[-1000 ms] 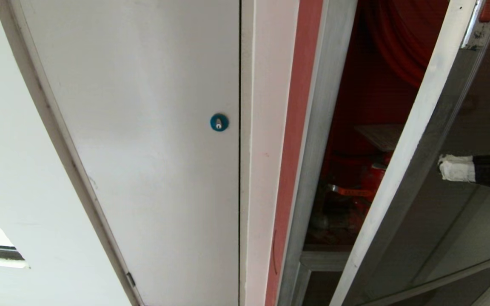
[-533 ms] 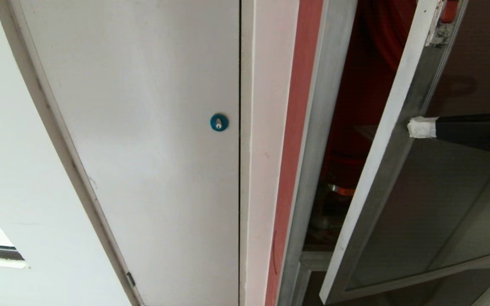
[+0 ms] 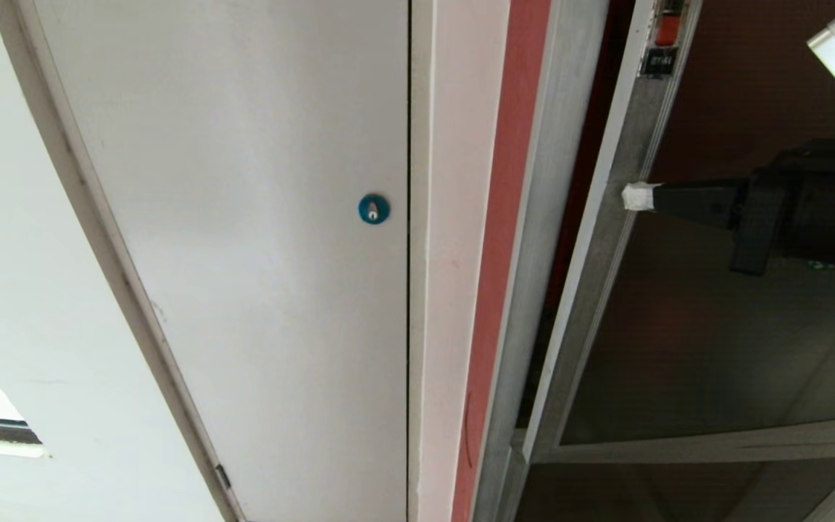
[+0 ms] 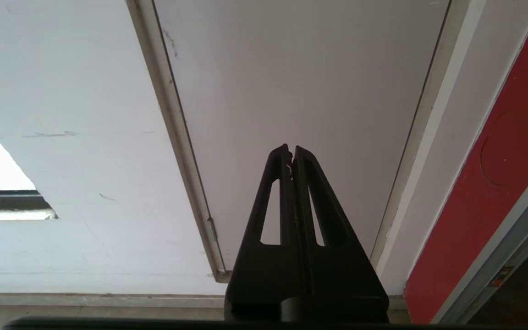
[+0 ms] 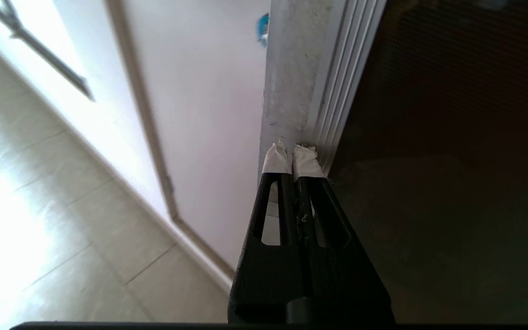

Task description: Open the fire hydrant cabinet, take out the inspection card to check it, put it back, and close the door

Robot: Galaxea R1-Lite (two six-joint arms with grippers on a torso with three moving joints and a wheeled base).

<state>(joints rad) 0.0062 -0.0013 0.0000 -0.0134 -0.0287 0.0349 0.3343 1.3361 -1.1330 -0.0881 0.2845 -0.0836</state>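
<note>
right gripper (image 3: 635,196): jaws clenched tight with nothing between them, white-taped tips pressed against the silver frame of the door (image 3: 715,326), on its free-edge rail. In the right wrist view the taped fingertips (image 5: 277,158) sit right on the metal strip, dark glass just to one side of them.

door: nearly shut, only a thin dark sliver left between its edge and the fire hydrant cabinet (image 3: 570,145) frame, just past the jaw tips. The small red latch (image 3: 667,29) is further up the same rail from the tips, with a little dark label right under it.

inspection card: can't see it from here, the tinted glass hides whatever's inside.

left gripper (image 4: 291,151): clenched too, holding nothing, hanging in front of the white-grey panel (image 3: 243,217), well away from the door.

blue round lock (image 3: 373,209): on that white-grey panel, off beyond the right jaw tips, on the far side of the red strip (image 3: 504,217) and pale wall trim.

lower glass panel (image 3: 678,493): below the door, under a silver crossbar.
</note>
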